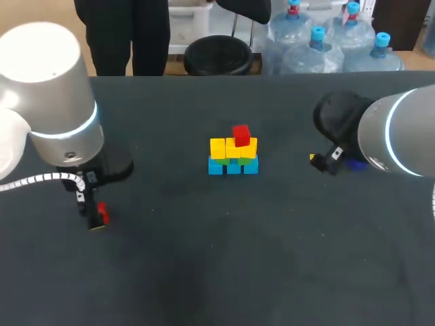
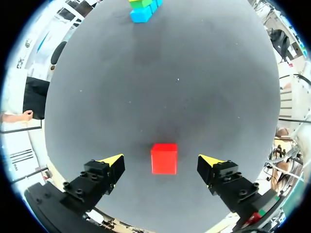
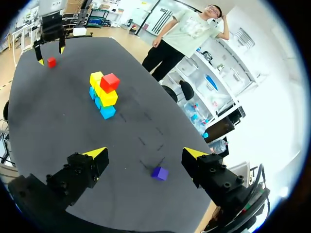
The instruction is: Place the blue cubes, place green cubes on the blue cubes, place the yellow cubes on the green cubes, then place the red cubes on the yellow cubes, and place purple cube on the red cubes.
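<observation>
Left end effector (image 2: 162, 160) wide around lone red cube (image 2: 164, 158) — dark table (image 2: 194, 97).

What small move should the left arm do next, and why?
Probably shut the left gripper on the loose red cube: it sits on the table between the open fingers, untouched, and the stack holds only one red cube so far.

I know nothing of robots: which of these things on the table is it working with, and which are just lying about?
Part of the job: the stack of blue, green and yellow cubes with a red cube on top; the loose red cube; the small purple cube.
Not part of it: only the dark table that carries them.
</observation>
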{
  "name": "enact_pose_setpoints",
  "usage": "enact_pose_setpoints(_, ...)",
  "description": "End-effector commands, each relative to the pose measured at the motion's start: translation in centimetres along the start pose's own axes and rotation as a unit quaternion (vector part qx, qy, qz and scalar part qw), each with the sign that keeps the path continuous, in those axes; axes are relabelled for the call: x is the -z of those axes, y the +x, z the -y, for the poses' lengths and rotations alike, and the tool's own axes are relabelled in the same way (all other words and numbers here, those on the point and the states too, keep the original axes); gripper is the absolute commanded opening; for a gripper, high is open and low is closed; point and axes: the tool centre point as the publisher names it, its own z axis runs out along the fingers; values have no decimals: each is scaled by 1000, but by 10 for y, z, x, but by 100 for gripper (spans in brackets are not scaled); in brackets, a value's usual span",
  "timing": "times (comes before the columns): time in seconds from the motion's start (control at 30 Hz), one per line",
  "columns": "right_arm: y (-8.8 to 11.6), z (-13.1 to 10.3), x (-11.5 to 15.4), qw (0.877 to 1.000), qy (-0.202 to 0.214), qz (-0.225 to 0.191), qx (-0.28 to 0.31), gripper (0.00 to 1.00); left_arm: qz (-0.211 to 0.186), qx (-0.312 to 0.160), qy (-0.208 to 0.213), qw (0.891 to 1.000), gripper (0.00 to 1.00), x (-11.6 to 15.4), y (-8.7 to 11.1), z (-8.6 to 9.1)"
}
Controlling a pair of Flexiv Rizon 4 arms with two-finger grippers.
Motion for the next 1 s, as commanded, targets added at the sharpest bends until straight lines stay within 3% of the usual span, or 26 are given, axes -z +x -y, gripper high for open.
enact_pose_setpoints(0.03, 2, -1, 0, 1000, 2, 4, -1, 100, 1, 0, 11, 1000, 86, -6, -2, -4)
enact_pose_setpoints(0.13, 2, -1, 0, 1000, 2, 4, -1, 100, 1, 3, 14, 1000, 80, -9, -1, -4)
enact_pose_setpoints(0.2, 2, -1, 0, 1000, 2, 4, -1, 100, 1, 4, 15, 1000, 42, -10, -1, -5)
enact_pose_setpoints(0.23, 2, -1, 0, 1000, 2, 4, -1, 100, 1, 5, 15, 1000, 35, -11, -1, -5)
enact_pose_setpoints(0.37, 2, -1, 0, 1000, 2, 4, -1, 100, 0, 4, 19, 1000, 29, -12, 0, -5)
enact_pose_setpoints(0.4, 2, -1, 0, 1000, 2, 4, -1, 100, 0, 5, 20, 1000, 2, -13, 0, -4)
enact_pose_setpoints(0.7, 2, -1, 0, 1000, 2, 4, -1, 100, -5, -2, 11, 1000, 0, -8, 0, -4)
enact_pose_setpoints(1.0, 2, -1, 0, 1000, 2, 4, -1, 100, -2, -60, -19, 998, 0, 30, -14, -18)
